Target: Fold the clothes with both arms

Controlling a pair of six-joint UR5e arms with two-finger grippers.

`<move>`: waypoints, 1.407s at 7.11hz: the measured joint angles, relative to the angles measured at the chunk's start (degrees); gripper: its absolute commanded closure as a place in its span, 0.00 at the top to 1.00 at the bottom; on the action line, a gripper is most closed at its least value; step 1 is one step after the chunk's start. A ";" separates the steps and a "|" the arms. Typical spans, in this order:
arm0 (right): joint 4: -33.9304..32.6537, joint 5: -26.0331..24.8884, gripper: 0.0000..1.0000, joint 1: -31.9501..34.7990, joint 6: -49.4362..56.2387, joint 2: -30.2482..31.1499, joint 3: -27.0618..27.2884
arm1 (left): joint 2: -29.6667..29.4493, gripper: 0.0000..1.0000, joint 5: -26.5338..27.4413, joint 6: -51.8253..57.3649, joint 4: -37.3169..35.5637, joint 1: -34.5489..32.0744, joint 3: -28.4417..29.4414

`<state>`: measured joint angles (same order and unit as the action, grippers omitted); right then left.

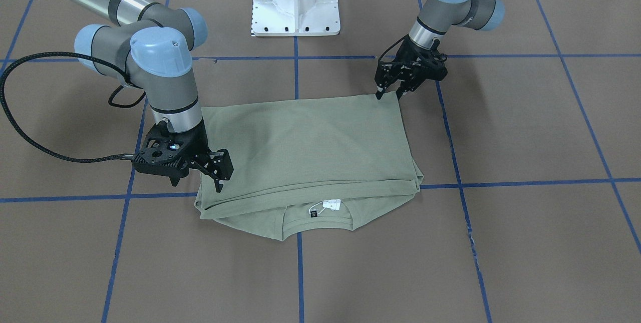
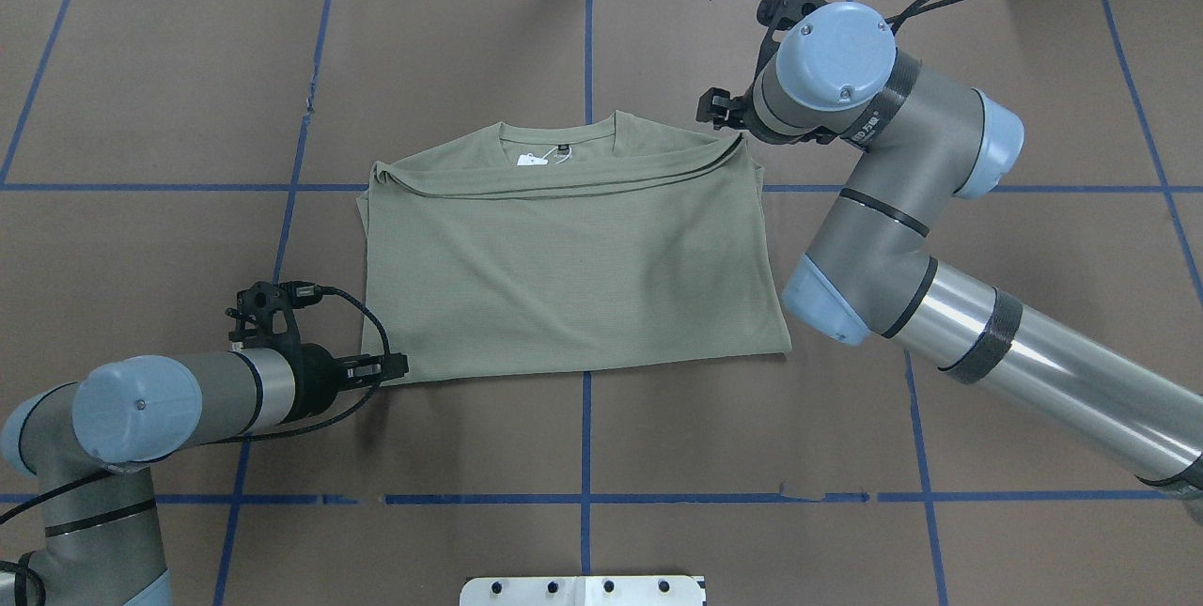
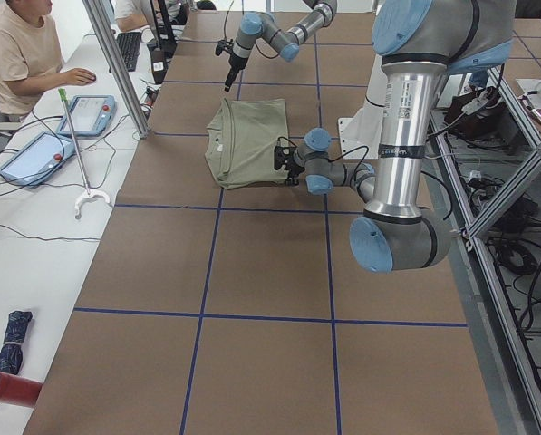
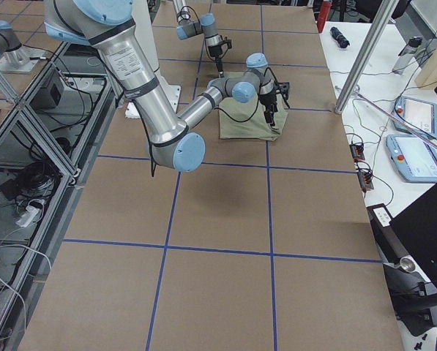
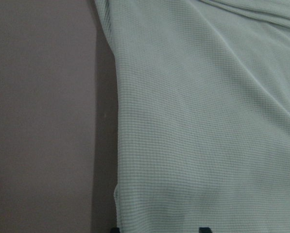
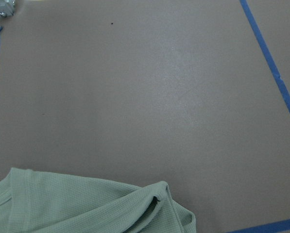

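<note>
Although lying as a flat rectangle, probably in need of at least one fold more.

Below everything, the brown table cover (image 2: 141, 117), divided by blue tape lines (image 2: 585, 437). Next in size, the right arm (image 2: 874, 240), reaching from the near right toward the far right corner of the garment. Then the left arm (image 2: 169, 399), lying low at the near left.

Between them, in the middle of the table, the sage-green knit shirt (image 2: 564, 268). Upper layer ending just short of the neckline; neckline on the far side, away from the white pedestal (image 2: 583, 590).

Left gripper (image 1: 389, 93) at the near left corner of the shirt, fingers (image 1: 380, 85) spread apart. In the wrist view, one tip at the cloth edge and the other over the cloth, pinching nothing as far as visible. Right gripper (image 1: 220, 175) hanging at the far right corner; fingers spread wide, though overlapping in the views.

Possible trouble from here:
- Pinching only the top layer at one corner and all layers at the other, so opening the fold instead of carrying it.
- Lifting two diagonal corners unevenly, so dragging the soft knit askew.
- Catching only part of the loose layers bunched at the far right corner.

Smallest things: white tag (image 2: 533, 158) and black label (image 2: 562, 149) inside the neckline, writing too small to read. White lettering (image 2: 869, 129) on a black band of the right arm, also not readable.
</note>
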<state>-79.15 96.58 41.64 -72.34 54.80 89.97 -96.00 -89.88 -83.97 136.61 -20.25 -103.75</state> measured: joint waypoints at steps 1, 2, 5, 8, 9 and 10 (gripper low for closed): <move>0.02 -0.04 1.00 -0.09 -0.09 0.03 0.03 | 0.05 0.00 0.02 -0.04 -0.02 0.02 0.03; 0.04 -0.08 1.00 -0.20 -0.19 0.04 0.06 | 0.32 0.00 0.01 -0.05 -0.03 0.04 -0.02; 0.05 -0.26 1.00 -0.36 -0.31 0.04 0.19 | 3.18 0.00 -0.04 0.49 0.03 -0.31 -1.61; 0.05 -0.33 1.00 -0.53 -0.37 0.04 0.18 | 4.62 0.00 -0.17 9.44 -0.34 -6.03 -1.35; 0.05 -0.33 1.00 -0.61 -0.40 0.05 0.19 | 2.33 0.00 -0.24 14.68 -0.48 -10.62 1.94; 0.05 -0.33 1.00 -0.68 -0.42 0.04 0.18 | -2.21 0.00 -0.35 20.13 -0.53 -15.67 7.39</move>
<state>-79.10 96.24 40.96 -72.76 54.84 90.15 -98.21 -90.22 -63.84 136.08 -35.92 -96.36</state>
